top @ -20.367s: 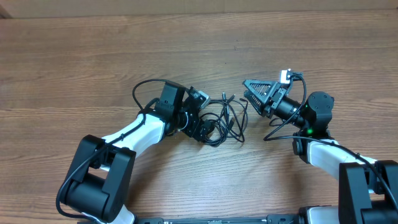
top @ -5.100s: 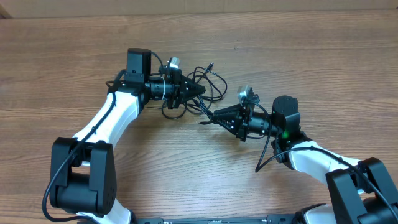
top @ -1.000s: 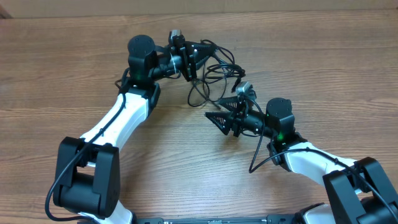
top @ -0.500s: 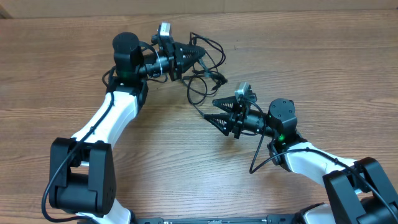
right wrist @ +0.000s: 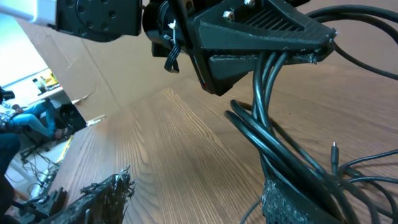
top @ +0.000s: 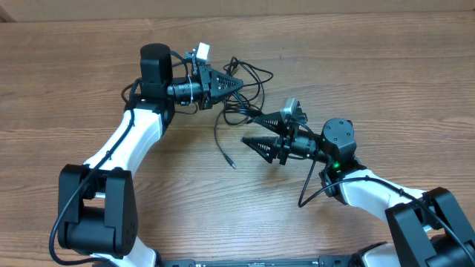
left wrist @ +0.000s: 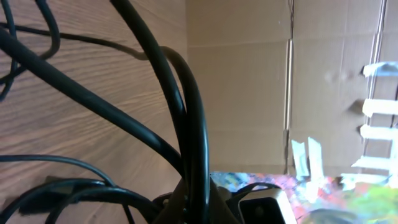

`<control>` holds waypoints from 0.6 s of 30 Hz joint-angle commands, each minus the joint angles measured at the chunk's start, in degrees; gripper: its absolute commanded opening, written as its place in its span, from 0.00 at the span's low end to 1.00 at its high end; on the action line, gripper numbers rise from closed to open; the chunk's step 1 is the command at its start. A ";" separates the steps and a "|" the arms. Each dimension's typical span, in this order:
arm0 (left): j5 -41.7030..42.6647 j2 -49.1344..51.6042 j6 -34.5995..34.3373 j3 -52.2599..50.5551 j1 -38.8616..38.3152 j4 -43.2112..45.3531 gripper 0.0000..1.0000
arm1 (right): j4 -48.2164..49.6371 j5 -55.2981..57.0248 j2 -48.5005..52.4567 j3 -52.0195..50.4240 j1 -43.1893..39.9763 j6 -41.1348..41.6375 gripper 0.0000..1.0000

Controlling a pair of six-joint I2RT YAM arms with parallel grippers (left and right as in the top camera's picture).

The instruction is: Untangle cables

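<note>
— Look of the cables [right wrist: 266, 99]?
— Thin, black, glossy. Several strands bunched together, looping and crossing.

— Where?
— Lifted off the tabletop [top: 371, 59], pinched together in the left gripper [top: 241, 81]. Loops fanning out past its tips toward the far side. Other strands running down toward the right gripper [top: 251, 130] and lying across one of its spread fingers, unclamped.

— Any loose end?
— One long strand [top: 216, 133], curving away from the bunch and down onto the tabletop. Ends in a small plug tip [top: 233, 165], apart from the rest.
</note>
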 commanded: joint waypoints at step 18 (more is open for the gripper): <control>6.95 -0.66 6.34 0.52 2.84 -4.26 0.04 | 3.02 -1.84 -0.57 0.55 -3.78 -8.76 0.66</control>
